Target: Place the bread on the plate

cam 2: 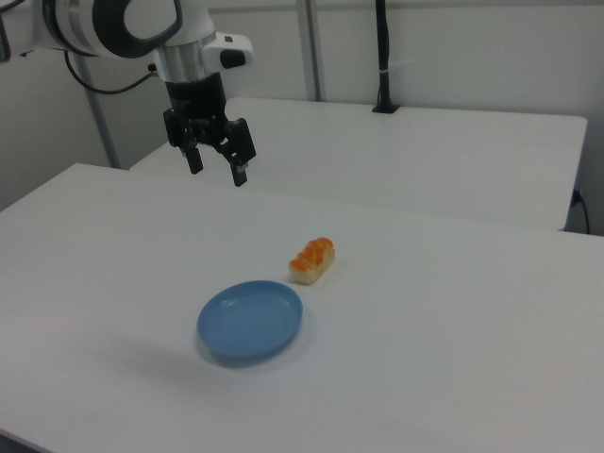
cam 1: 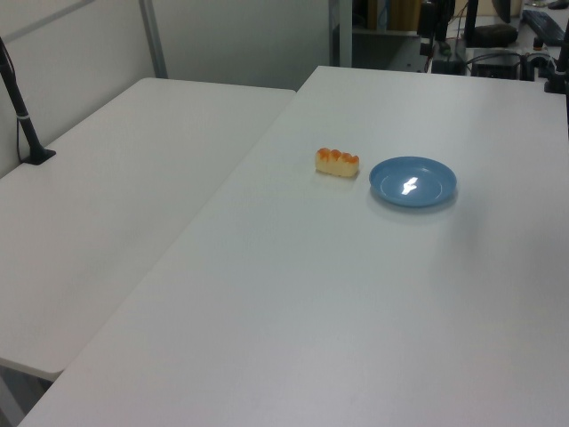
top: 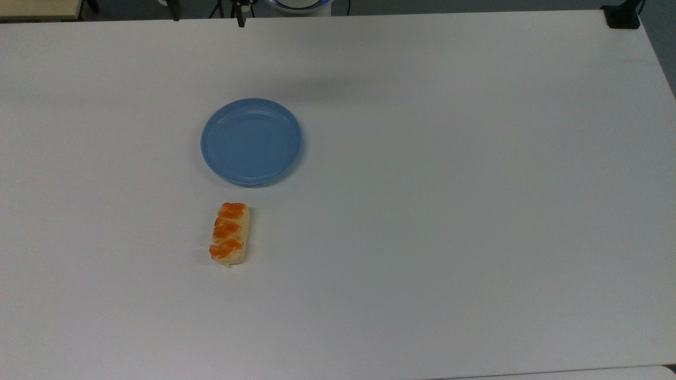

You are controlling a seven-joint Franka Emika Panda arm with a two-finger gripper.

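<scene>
Bread (top: 230, 233) (uncovered) near plate (top: 251, 141) — jaws (cam 2: 218, 168) parted

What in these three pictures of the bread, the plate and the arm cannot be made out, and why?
- Bread underside: hidden against the table in all views.
- Bread's far long side: turned away in the left view.
- Arm's upper links: cut off by the right view's top-left edge, above the gripper.
- Items beyond the table: cropped by the top view's upper edge.
- Plate underside: hidden.

no readable text, labels, brands or numbers anywhere
</scene>
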